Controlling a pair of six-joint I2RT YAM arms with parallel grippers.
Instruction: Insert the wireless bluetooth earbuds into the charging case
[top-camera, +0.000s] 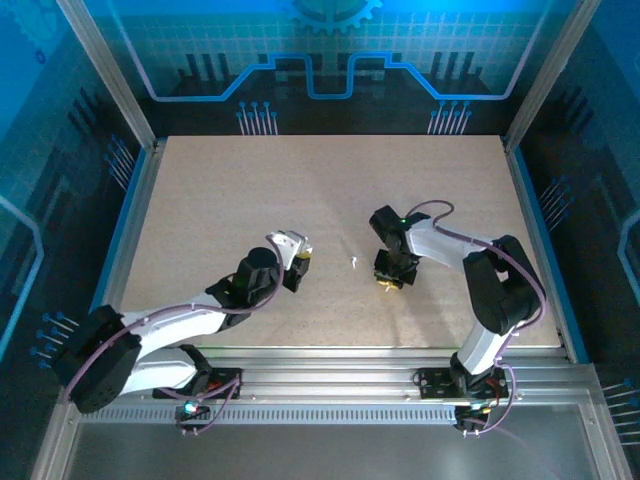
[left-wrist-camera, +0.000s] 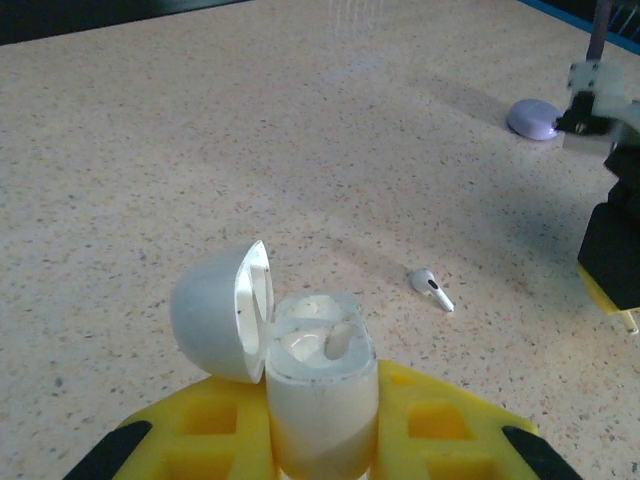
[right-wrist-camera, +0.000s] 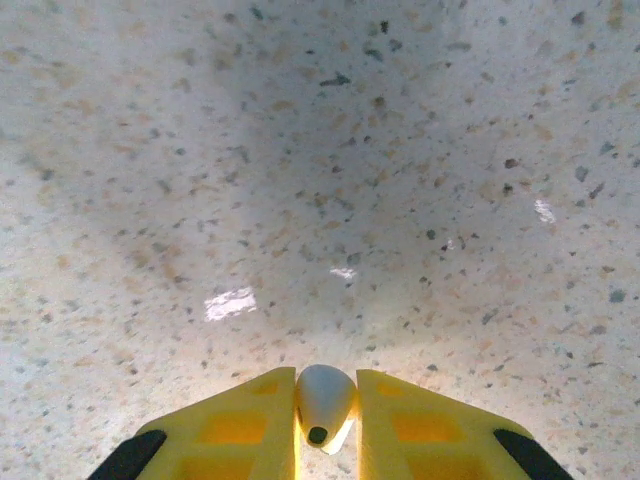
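2 white earbuds: the held earbud (right-wrist-camera: 325, 400) is pinched in the right gripper (right-wrist-camera: 325, 382), and the loose earbud (left-wrist-camera: 432, 289) lies on the table (left-wrist-camera: 200, 150). The left gripper (left-wrist-camera: 320, 425) clamps 1 open case (left-wrist-camera: 320, 385). 1 purple lump (left-wrist-camera: 533, 118) lies beyond. The next move, I judge, is to carry the held earbud over and seat it stem-down.

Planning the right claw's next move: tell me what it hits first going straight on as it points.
The right claw, shut on a white earbud, faces the speckled table. Nothing else lies in that line, so the table comes first; how near is unclear.
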